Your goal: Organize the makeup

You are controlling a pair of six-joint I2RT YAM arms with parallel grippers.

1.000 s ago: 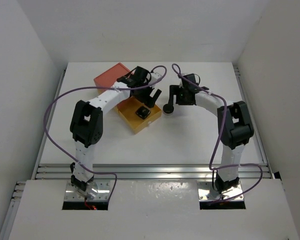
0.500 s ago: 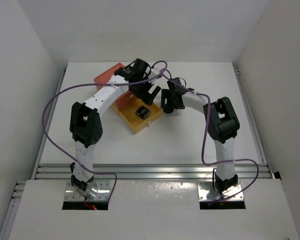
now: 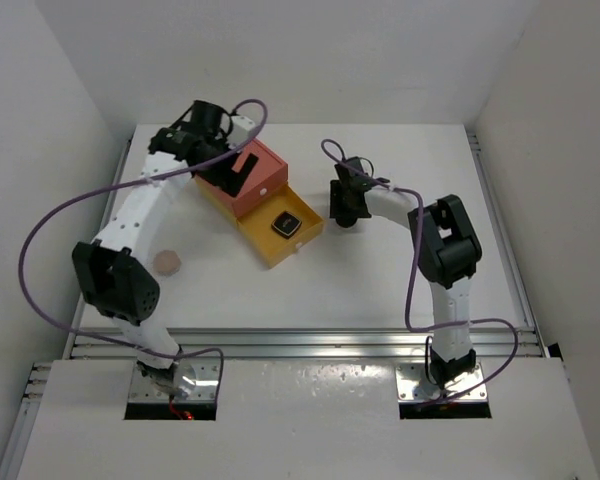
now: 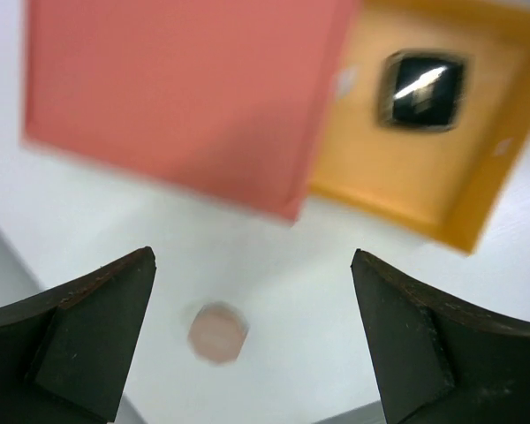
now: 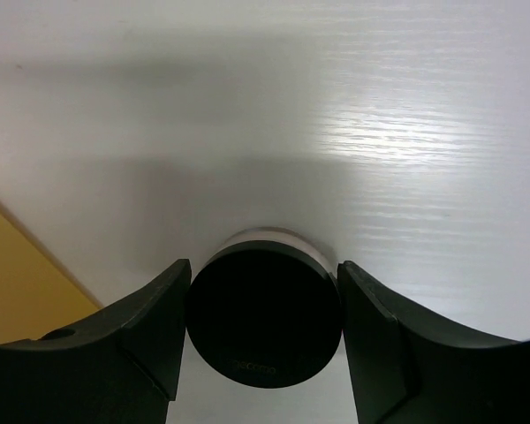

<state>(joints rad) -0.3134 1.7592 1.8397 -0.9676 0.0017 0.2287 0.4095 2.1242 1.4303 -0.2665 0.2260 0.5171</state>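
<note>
My left arm has swung far left, uncovering the peach puff (image 3: 167,262); the left gripper (image 4: 253,261) gapes empty. I see the right gripper (image 5: 263,265) pinching the black round compact (image 5: 265,336), hidden from above; yellow drawer (image 5: 18,291) just left, open table (image 5: 380,106) right

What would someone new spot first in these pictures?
Probably the coral-red box near the back of the table, its yellow drawer pulled open with a small dark square case inside. Right of the drawer, the right pincer has its fingers against both sides of a black round compact. A round peach puff lies alone at the left.
</note>
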